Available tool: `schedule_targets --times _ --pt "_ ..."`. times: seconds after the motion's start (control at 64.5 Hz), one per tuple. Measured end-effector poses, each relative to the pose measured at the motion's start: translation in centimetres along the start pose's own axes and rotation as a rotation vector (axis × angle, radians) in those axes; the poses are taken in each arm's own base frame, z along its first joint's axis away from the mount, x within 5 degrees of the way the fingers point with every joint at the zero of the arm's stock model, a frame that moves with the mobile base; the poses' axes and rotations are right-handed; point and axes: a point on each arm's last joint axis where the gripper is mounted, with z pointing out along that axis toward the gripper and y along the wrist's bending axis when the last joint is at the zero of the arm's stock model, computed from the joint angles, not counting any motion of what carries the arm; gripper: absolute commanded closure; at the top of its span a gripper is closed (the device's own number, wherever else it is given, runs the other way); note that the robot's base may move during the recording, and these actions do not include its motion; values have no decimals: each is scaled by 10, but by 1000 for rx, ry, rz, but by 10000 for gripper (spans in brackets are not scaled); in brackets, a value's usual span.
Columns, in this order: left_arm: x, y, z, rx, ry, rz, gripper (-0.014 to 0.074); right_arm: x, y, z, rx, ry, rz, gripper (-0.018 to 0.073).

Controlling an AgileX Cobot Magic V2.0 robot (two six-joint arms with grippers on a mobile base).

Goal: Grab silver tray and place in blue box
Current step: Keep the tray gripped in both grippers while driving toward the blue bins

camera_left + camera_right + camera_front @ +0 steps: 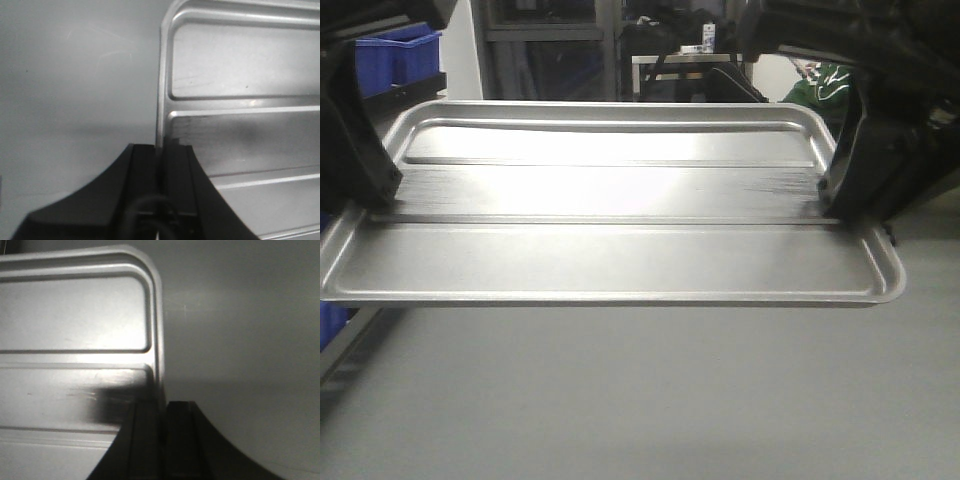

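Observation:
The silver tray hangs level in the air above the grey surface, held by both short ends. My left gripper is shut on its left rim; in the left wrist view the rim runs down between the black fingers of that gripper. My right gripper is shut on the right rim; in the right wrist view the tray ends at the gripper. Blue crates stand at the far left, and a blue edge shows under the tray's left side.
A grey surface lies below the tray. Shelving and a glass cabinet stand behind. A dark bag and a green item are at the back right.

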Motion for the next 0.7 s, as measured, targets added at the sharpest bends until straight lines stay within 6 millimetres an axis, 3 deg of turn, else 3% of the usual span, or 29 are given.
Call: schedule_targets --times 0.697 --pt "1 -2 7 -11 17 3 700 0 -1 1 13 -1 -10 499"
